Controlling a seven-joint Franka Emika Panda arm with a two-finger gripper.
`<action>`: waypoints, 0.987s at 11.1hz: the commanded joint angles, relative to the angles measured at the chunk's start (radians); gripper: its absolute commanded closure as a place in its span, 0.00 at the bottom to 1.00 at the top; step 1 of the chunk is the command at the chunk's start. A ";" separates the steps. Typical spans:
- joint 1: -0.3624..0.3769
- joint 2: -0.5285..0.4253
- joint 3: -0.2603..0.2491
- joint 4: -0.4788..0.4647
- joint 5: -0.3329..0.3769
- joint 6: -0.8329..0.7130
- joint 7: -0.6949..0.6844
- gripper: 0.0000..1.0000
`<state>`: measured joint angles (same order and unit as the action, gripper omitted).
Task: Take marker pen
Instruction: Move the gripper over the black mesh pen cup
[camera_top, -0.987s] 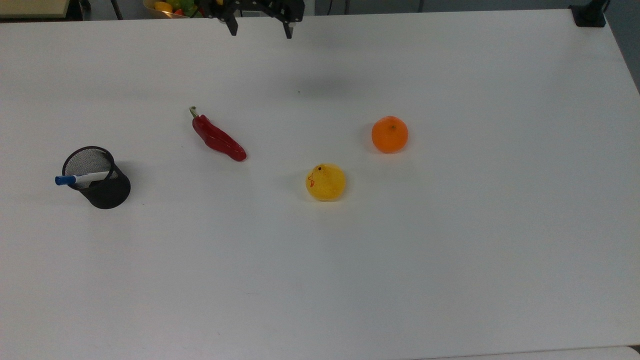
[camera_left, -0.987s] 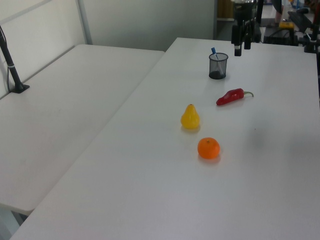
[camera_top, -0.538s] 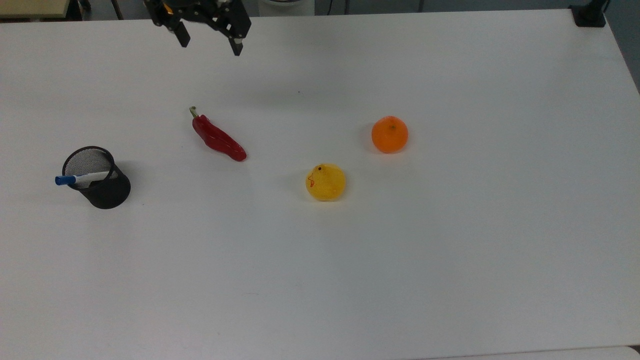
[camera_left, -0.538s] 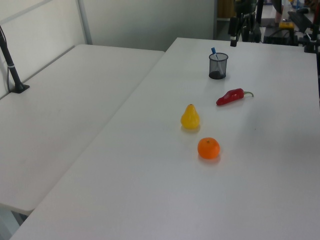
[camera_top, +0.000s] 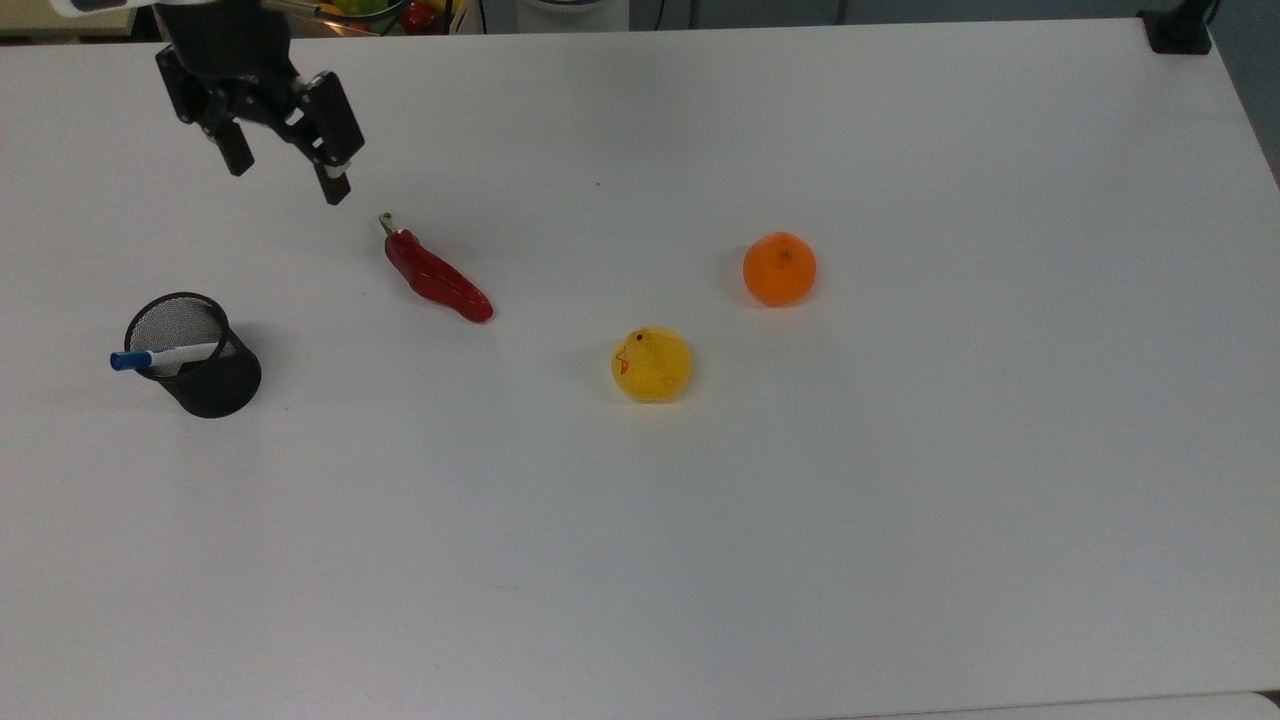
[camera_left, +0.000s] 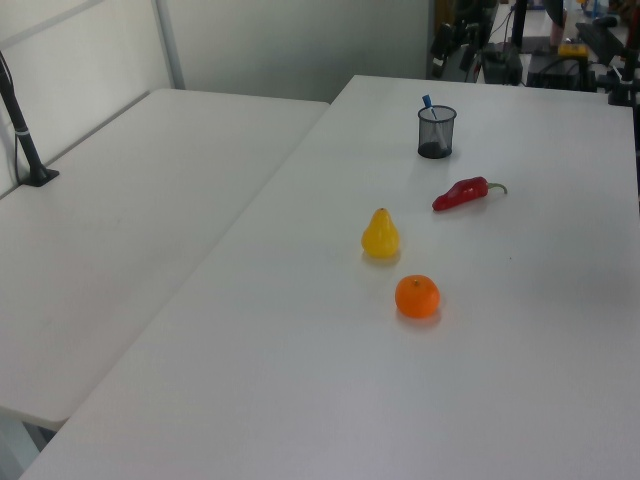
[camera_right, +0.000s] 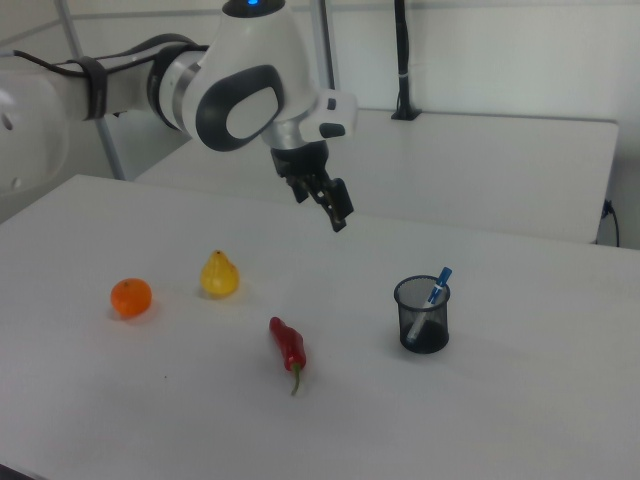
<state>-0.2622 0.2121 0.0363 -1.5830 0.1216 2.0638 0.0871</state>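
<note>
pincer: gripper (camera_top: 283, 172) hangs in the air over the table, fingers pointing down and spread wide apart, nothing between them; also seen at (camera_right: 334, 207) under the white arm (camera_right: 150, 85)
marker pen: marker pen (camera_top: 163, 355) stands tilted in the black mesh cup, blue cap sticking out over the rim; below the gripper and a bit toward the top view's left, well apart from it; no contact; in the right view the pen (camera_right: 434, 291) is below the gripper, toward the right view's right; in the left view (camera_left: 429, 106)
mesh cup: black mesh cup (camera_top: 208, 382) upright on the table, below the gripper in the top view, well apart; also (camera_right: 422, 318) and (camera_left: 436, 134)
chilli: red chilli (camera_top: 436, 277) lies flat, its green stem end near the gripper, just below it toward the top view's right; not touching
yellow pear toy: yellow pear toy (camera_top: 651, 365) far from the gripper, toward the top view's lower right
orange: orange (camera_top: 779, 268) farther still toward the top view's right
table: white table (camera_top: 900, 520), all items rest on it
</note>
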 joint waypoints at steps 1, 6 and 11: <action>-0.031 0.053 -0.003 0.018 -0.007 0.160 0.003 0.00; -0.055 0.147 -0.042 0.035 -0.010 0.366 0.003 0.00; -0.068 0.216 -0.068 0.049 -0.025 0.473 -0.006 0.10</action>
<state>-0.3266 0.4135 -0.0180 -1.5523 0.1172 2.5220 0.0871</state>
